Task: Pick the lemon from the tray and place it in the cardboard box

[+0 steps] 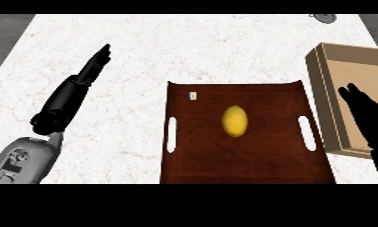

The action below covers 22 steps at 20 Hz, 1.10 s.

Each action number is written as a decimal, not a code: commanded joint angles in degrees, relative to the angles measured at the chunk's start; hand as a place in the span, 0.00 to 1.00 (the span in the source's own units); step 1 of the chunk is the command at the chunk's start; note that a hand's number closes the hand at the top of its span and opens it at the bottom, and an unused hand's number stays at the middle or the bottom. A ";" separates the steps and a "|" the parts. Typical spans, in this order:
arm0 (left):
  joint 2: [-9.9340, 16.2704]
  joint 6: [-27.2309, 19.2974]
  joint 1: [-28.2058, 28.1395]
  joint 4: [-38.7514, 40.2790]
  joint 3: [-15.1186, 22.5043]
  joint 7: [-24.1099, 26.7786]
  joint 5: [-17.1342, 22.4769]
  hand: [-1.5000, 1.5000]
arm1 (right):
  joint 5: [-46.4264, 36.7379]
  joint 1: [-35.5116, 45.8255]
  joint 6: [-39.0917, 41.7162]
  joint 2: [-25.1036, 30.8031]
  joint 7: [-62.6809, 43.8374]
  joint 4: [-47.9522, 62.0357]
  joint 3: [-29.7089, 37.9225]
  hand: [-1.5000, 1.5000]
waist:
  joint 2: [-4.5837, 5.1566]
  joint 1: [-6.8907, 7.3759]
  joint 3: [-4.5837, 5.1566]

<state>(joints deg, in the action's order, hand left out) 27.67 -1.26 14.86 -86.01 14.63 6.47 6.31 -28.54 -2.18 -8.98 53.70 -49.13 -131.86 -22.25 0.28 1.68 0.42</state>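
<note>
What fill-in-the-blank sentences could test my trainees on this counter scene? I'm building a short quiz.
1. The lemon lies on the brown ____.
2. The cardboard box stands to the tray's ____.
3. The right hand shows in front of the ____.
4. The left hand, fingers straight, holds ____.

Missing words: tray; right; cardboard box; nothing
</note>
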 commanded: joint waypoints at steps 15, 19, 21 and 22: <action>-2.42 0.91 1.37 1.41 0.67 -0.37 -1.16 0.50 | 6.36 31.66 24.21 -20.67 -33.45 16.35 -17.47 0.00 | -0.05 1.83 -0.01; -1.91 1.75 0.83 1.57 -0.48 -0.11 -0.34 0.50 | 5.59 35.33 24.26 -28.65 -35.98 23.36 -19.94 0.00 | -0.24 1.10 -0.09; -2.36 1.07 1.61 0.63 -0.32 -1.76 -0.78 0.50 | 4.07 35.99 24.35 -31.73 -36.02 26.33 -21.63 0.00 | -0.40 0.34 -0.16; -2.12 0.95 1.27 0.62 -0.49 -1.87 -1.00 0.50 | 4.05 34.85 25.59 -30.33 -36.03 25.59 -21.15 0.00 | -0.64 -0.63 -0.15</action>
<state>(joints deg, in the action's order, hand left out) 25.88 0.23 16.41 -84.82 14.28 5.41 5.70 -23.64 29.71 11.09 28.45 -70.49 -109.65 -41.65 -0.04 2.30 0.34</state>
